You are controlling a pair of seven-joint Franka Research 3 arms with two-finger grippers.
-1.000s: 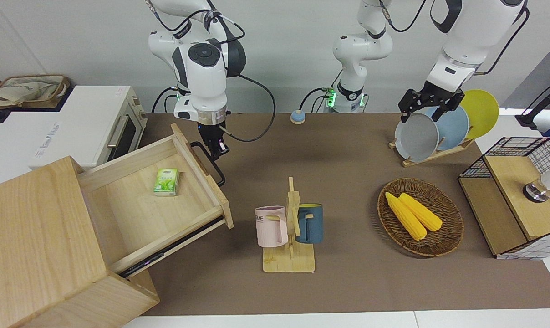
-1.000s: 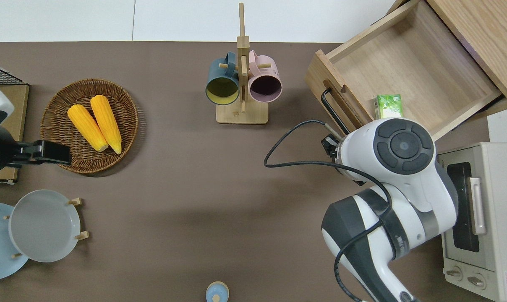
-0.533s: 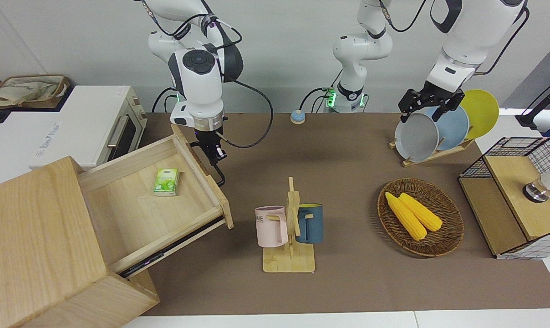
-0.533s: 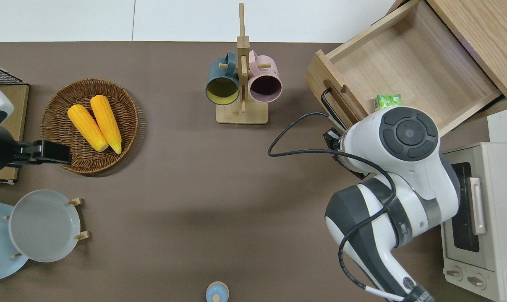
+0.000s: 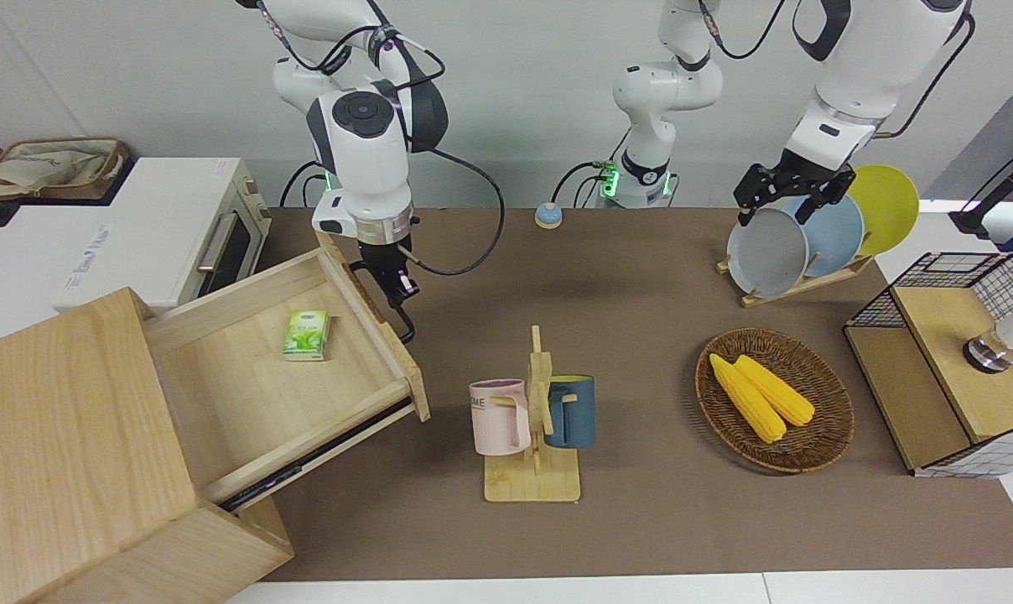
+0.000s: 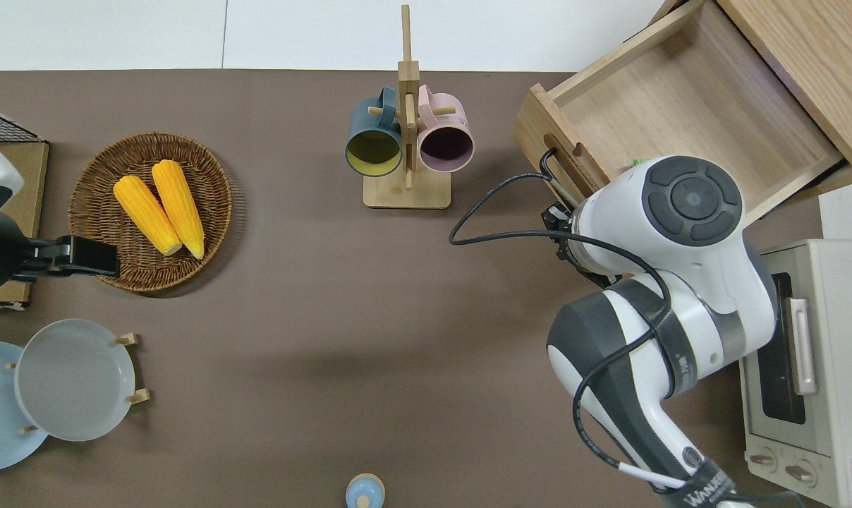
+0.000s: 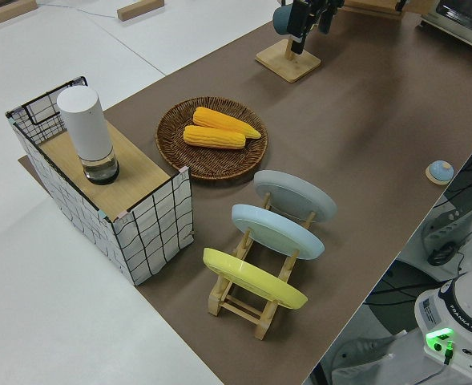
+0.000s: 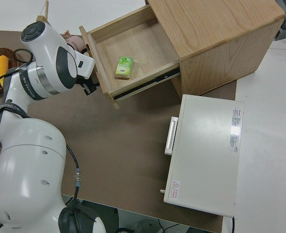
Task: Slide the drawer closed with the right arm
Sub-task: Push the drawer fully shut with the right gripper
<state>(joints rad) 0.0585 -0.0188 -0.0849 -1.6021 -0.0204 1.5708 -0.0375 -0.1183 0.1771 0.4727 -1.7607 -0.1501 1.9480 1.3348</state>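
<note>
At the front panel of the drawer (image 5: 280,352), the right gripper (image 5: 392,283) sits against the black loop handle (image 5: 393,312); its fingers are closed. The drawer stands pulled far out of the cabinet (image 5: 79,453), a green packet (image 5: 306,334) inside. This looks like the contact step; next it likely needs a steady push toward the cabinet. The left arm is parked.

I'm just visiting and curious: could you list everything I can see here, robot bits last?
drawer: one, light wood, pulled out of the cabinet, black handle.
green packet: one, in the drawer.
toaster oven: one, white, nearer the robots than the cabinet.
mugs: pink mug, blue mug, on the wooden rack.
corn cobs: two, yellow, in the wicker basket.
plates: three, grey, blue, yellow, in a stand.
wire-grid box: one, white cylinder on top.
right end effector: at the drawer handle.
left end effector: parked.
</note>
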